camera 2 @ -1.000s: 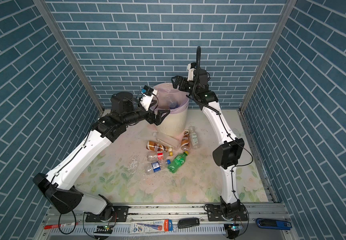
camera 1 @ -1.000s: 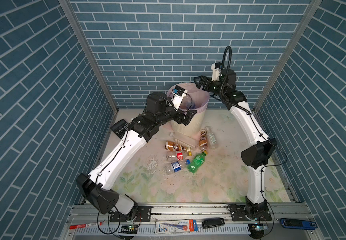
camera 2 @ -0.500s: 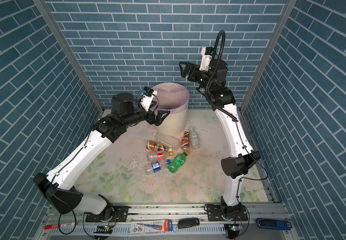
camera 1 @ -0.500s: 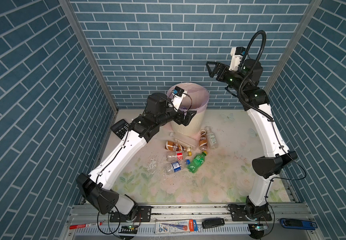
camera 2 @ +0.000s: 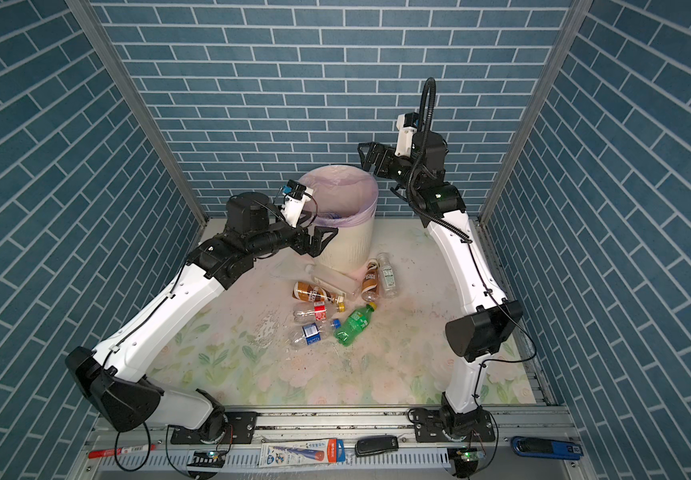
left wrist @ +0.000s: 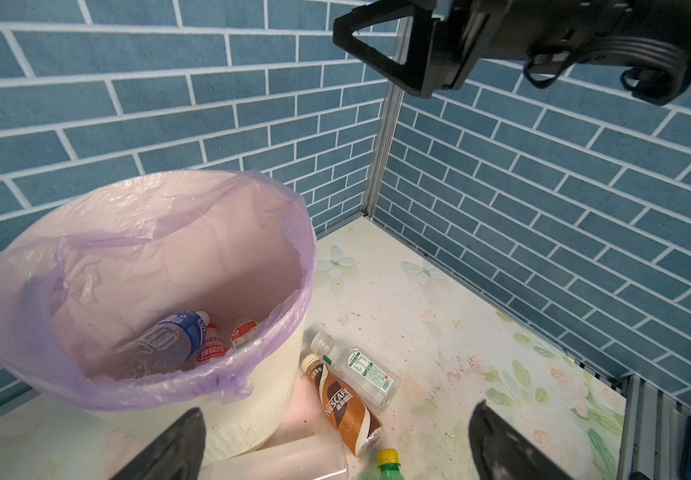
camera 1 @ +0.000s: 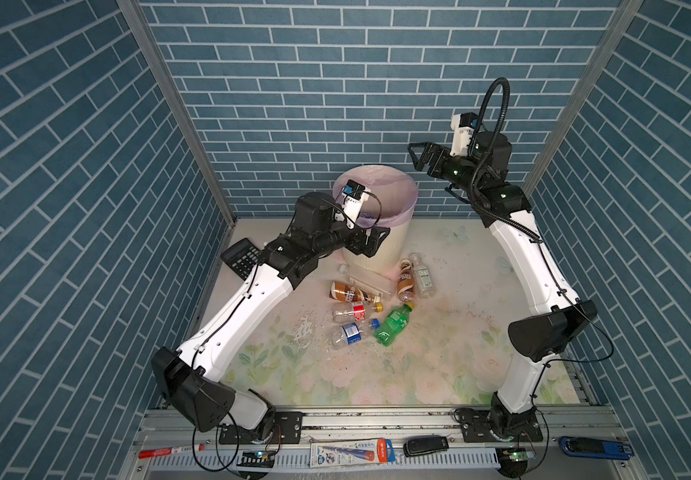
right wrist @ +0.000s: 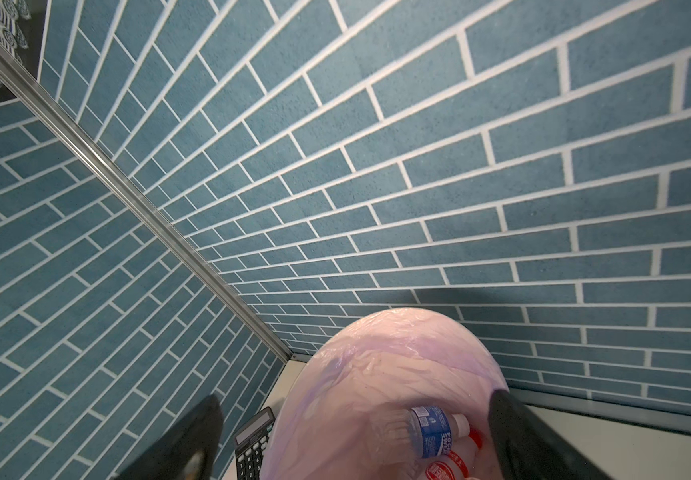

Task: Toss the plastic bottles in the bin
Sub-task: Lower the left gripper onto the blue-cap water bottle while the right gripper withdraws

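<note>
Partly masked by the left gripper (camera 1: 377, 241): front of the bin (camera 1: 398, 243). Cut off by the forearm: calculator (camera 1: 241, 259). Half hidden below the rim: binned bottles (left wrist: 177, 338). Level at rim height, left gripper spread wide, empty. Raised upper right of the bin, right gripper (camera 1: 415, 157) likewise agape, empty. Centre frame, below both: loose bottles (camera 1: 393, 324).

A: Arms, quick?
B: Left arm (camera 1: 248, 307) & right arm (camera 1: 526, 266): white shells, blk joints, bulky blk elbow covers (camera 1: 547, 332).
A: Claws?
B: Left claw (camera 1: 377, 240), right claw (camera 1: 415, 157): blk, triangular open-frame fingers (left wrist: 377, 13). White cam mount (camera 1: 354, 201) just behind each. Behind the right claw also a ribbed blk hose (camera 1: 501, 79) loop, plus green LEDs (camera 1: 455, 171).
</note>
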